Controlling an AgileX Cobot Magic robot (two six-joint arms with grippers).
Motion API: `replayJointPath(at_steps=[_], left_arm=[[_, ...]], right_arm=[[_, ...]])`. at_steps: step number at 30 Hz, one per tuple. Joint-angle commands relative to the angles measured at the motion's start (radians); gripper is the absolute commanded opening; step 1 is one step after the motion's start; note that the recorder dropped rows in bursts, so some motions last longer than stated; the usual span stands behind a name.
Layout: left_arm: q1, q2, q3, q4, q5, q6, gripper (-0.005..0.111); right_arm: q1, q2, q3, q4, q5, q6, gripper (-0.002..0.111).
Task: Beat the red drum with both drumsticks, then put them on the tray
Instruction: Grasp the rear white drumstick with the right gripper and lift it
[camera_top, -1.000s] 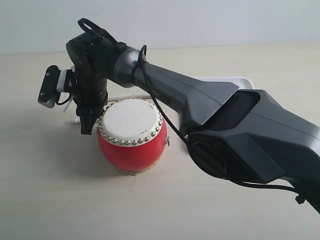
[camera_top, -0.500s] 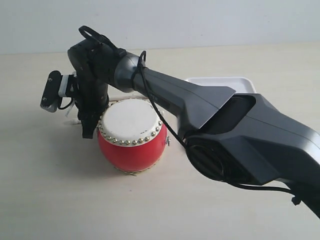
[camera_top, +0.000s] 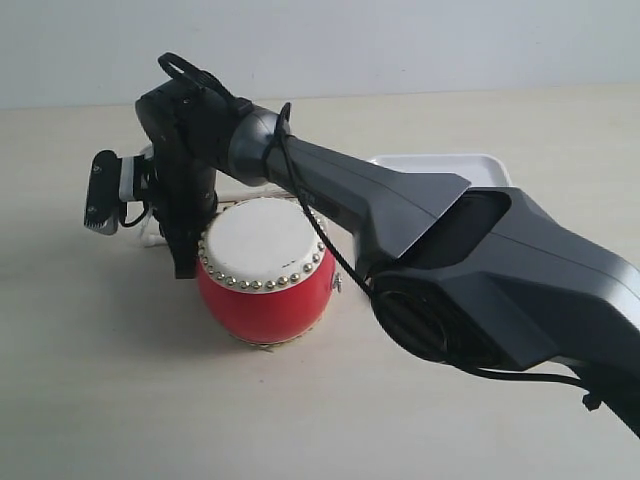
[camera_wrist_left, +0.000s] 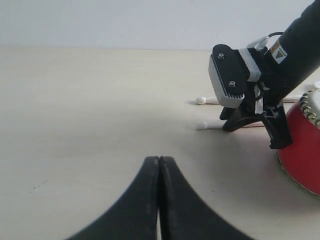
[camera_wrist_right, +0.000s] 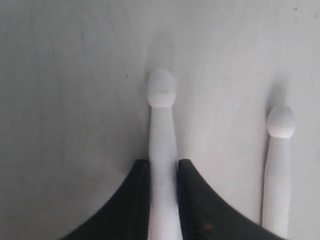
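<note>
The red drum (camera_top: 262, 290) stands on the table with its off-white studded skin facing up. My right gripper (camera_top: 184, 262) has reached across to the drum's left side and points down at the table. In the right wrist view it (camera_wrist_right: 162, 165) is shut on one pale drumstick (camera_wrist_right: 161, 107), whose rounded tip sticks out past the fingertips. The second drumstick (camera_wrist_right: 279, 150) lies alongside it on the table. Both sticks' tips (camera_wrist_left: 202, 125) show in the left wrist view beside the drum (camera_wrist_left: 302, 155). My left gripper (camera_wrist_left: 159, 161) is shut and empty, held well above bare table. The white tray (camera_top: 440, 162) lies behind the right arm, mostly hidden.
The right arm's dark links (camera_top: 480, 270) stretch across the table over the drum's right side and cover most of the tray. The right wrist camera (camera_top: 102, 192) juts out to the left of the gripper. Pale tabletop (camera_top: 100, 380) surrounds the drum.
The right gripper has sunk slightly lower and nearer the drum's left side. The drum has not moved.
</note>
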Motion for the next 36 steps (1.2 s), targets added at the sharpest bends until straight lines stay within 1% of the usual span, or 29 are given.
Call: replayJointPath(at_steps=[1, 6, 12, 14, 17, 21, 23, 26, 31, 33, 36], left_arm=[[-0.005, -0.006, -0.001, -0.005, -0.011, 0.000, 0.000], [-0.005, -0.006, -0.001, -0.005, -0.011, 0.000, 0.000], [-0.005, -0.006, -0.001, -0.005, -0.011, 0.000, 0.000], [-0.005, -0.006, -0.001, -0.005, -0.011, 0.000, 0.000], [-0.005, -0.006, -0.001, -0.005, -0.011, 0.000, 0.000], [-0.005, -0.006, -0.001, -0.005, -0.011, 0.000, 0.000], [-0.005, -0.006, -0.001, -0.005, -0.011, 0.000, 0.000], [-0.005, -0.006, -0.001, -0.005, -0.011, 0.000, 0.000], [-0.005, -0.006, -0.001, -0.003, -0.011, 0.000, 0.000], [-0.005, -0.006, -0.001, 0.015, -0.011, 0.006, 0.000], [-0.005, -0.006, -0.001, 0.059, -0.011, 0.024, 0.000]], right_arm=[[-0.001, -0.041, -0.015, 0.003, 0.001, -0.028, 0.000], [-0.001, -0.100, -0.067, -0.011, 0.001, 0.036, 0.000], [-0.001, -0.216, -0.144, -0.008, 0.001, 0.068, 0.000], [-0.001, -0.267, -0.178, -0.008, 0.009, 0.123, 0.000], [-0.001, -0.342, -0.225, -0.008, 0.069, 0.299, 0.000], [-0.023, -0.431, -0.257, 0.000, 0.088, 0.387, 0.000], [-0.045, -0.466, -0.257, 0.047, 0.088, 0.432, 0.000], [-0.081, -0.499, -0.257, 0.143, 0.088, 0.442, 0.000], [-0.129, -0.542, -0.239, 0.411, 0.088, 0.480, 0.000], [-0.136, -0.557, -0.225, 0.489, 0.088, 0.480, 0.000], [-0.136, -0.577, -0.194, 0.548, 0.088, 0.473, 0.000]])
